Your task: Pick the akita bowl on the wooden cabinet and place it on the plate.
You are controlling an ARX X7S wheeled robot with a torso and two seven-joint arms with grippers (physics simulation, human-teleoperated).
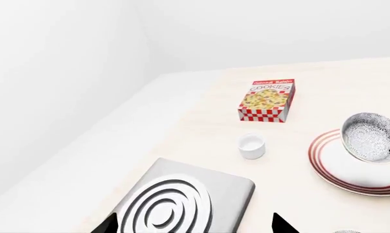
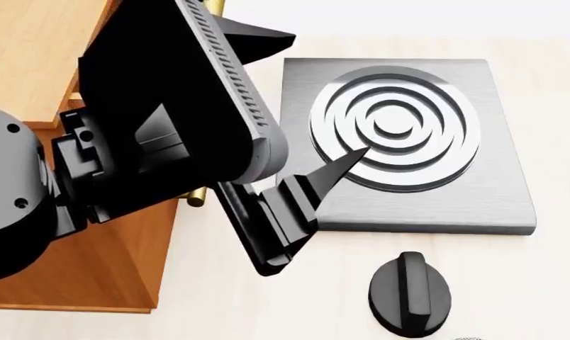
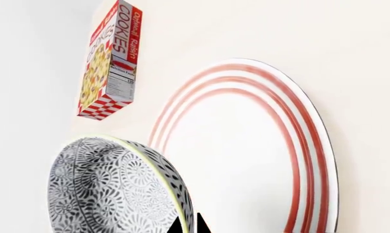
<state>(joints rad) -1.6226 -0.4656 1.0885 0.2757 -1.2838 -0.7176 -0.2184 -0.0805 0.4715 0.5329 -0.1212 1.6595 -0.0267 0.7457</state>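
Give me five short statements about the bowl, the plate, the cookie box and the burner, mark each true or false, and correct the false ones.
1. The akita bowl is pinched at its rim by the right end effector. True.
2. The plate has blue rings. False: its rings are red.
3. The cookie box lies on the plate. False: it stands on the table, apart from the plate.
4. A small white cup sits between the cookie box and the burner plate. True.
5. The left end effector holds a second bowl. False: in the left wrist view its tips are apart over the burner plate with nothing between them.
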